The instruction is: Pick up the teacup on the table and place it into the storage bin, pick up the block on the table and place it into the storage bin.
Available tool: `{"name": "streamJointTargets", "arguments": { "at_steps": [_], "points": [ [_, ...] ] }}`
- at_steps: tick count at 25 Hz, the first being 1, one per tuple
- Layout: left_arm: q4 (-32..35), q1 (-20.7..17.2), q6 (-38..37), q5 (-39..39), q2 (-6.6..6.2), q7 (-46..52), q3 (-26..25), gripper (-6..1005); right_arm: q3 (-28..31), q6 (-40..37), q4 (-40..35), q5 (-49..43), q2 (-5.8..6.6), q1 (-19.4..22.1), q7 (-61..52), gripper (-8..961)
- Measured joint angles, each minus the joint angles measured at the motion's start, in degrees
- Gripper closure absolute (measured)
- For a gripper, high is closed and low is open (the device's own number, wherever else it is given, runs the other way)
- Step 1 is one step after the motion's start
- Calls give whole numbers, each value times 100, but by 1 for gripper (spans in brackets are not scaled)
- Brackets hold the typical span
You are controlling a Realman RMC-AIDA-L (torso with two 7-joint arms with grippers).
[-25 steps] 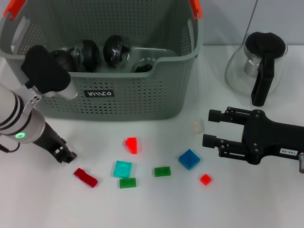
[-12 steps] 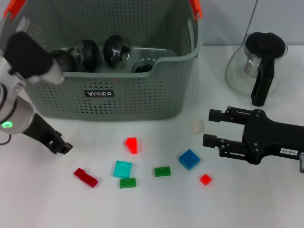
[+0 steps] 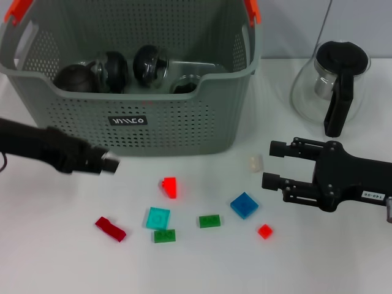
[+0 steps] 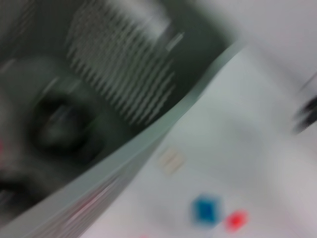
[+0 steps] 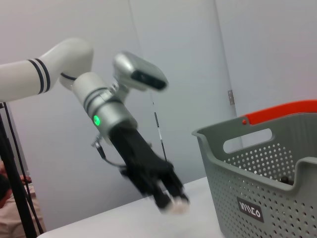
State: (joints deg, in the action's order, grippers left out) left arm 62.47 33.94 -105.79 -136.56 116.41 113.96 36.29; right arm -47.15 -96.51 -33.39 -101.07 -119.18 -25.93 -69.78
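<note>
— So, what does your head view give you?

— You have the storage bin at the back of the table, dark round items lying inside it. Just in front of the bin's front wall your left gripper reaches in; you cannot tell there whether its fingers are apart. The red block lies in front of the bin, near that gripper's tip but apart from it. Your right gripper sits off the bin's front right corner, fingers spread, holding nothing, a pale block just beside them.

— And the wrist views?

— Your left wrist view is smeared: the bin's rim, plus pale, blue and red blurs on the table. Your right wrist view shows what the others lack: the left gripper from the side, hanging over the table beside the bin, its tip blurred.
</note>
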Motion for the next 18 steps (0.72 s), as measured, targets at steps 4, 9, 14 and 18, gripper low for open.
{"name": "streamJointTargets", "arguments": {
  "at_steps": [4, 9, 14, 18],
  "points": [
    [-640, 10, -890, 1397, -290, -327, -754, 585, -10, 0, 0, 0, 0, -4, 0, 238],
    [-797, 2, -1081, 2998, -298, 76, -1258, 580, -13, -1, 0, 0, 1, -14, 0, 238],
    [-357, 244, -242, 3477, -270, 781, -1125, 576, -2, -7, 0, 0, -1, 2, 0, 238],
    [-44, 601, 738, 3235, -494, 1326, -498, 572, 0, -16, 0, 0, -14, 1, 0, 238]
  ]
}}
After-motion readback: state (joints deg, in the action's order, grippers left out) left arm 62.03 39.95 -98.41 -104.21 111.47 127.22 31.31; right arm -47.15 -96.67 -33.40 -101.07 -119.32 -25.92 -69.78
